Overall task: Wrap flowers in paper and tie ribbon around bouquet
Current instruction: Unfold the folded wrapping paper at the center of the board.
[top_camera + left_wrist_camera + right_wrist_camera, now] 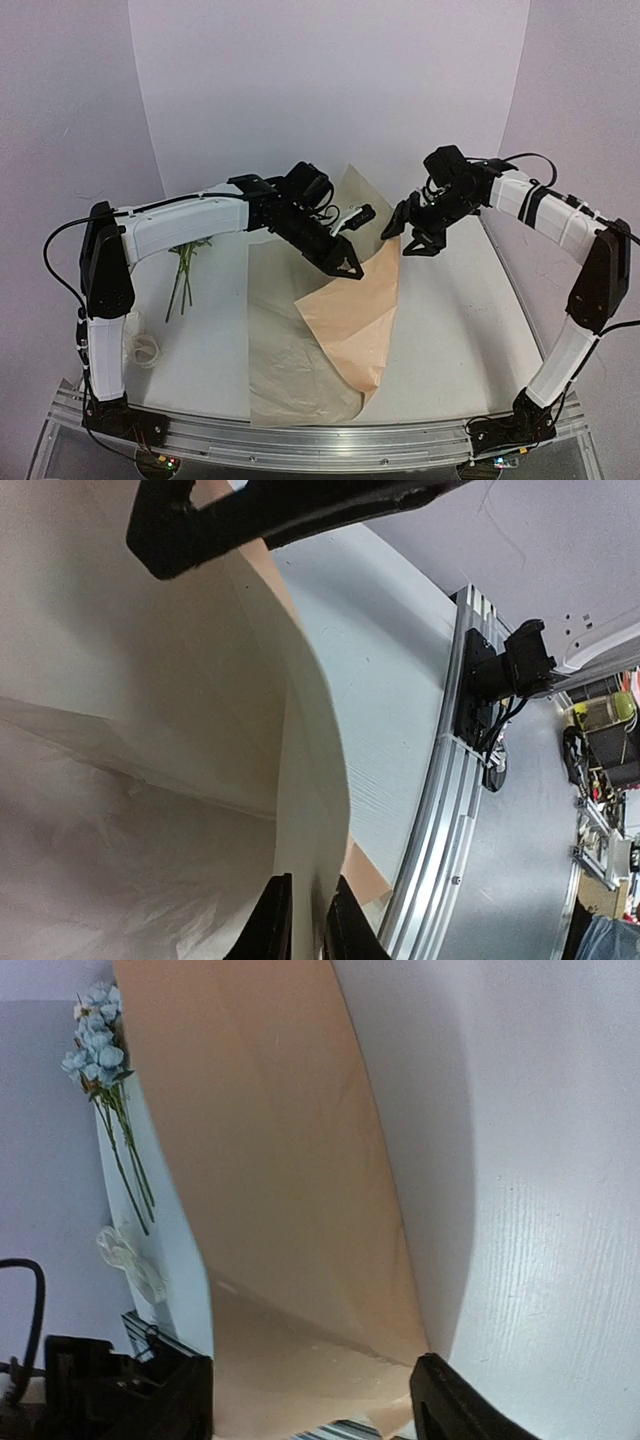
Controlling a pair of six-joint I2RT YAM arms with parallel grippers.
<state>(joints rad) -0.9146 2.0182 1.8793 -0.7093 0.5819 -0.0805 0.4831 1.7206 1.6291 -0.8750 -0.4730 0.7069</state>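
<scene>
The paper [352, 305] lies in the middle of the table, its paler side up and the peach side showing where it is folded over. Its far part is lifted off the table. My left gripper [345, 262] holds that raised part; in the left wrist view a fold of paper [300, 780] runs between the nearly closed fingers [270, 920]. My right gripper [400, 233] is at the paper's far right corner, jaws wide apart either side of the paper [280, 1160]. The flowers [185, 268] lie at left, partly under the left arm, blue blooms [98, 1045] visible. The ribbon [142, 350] is heaped at near left.
An aluminium rail [300, 440] runs along the table's near edge, also seen as a rail [440, 810] in the left wrist view. White backdrop walls close the back and both sides. The right arm's base [505, 675] is bolted to the rail.
</scene>
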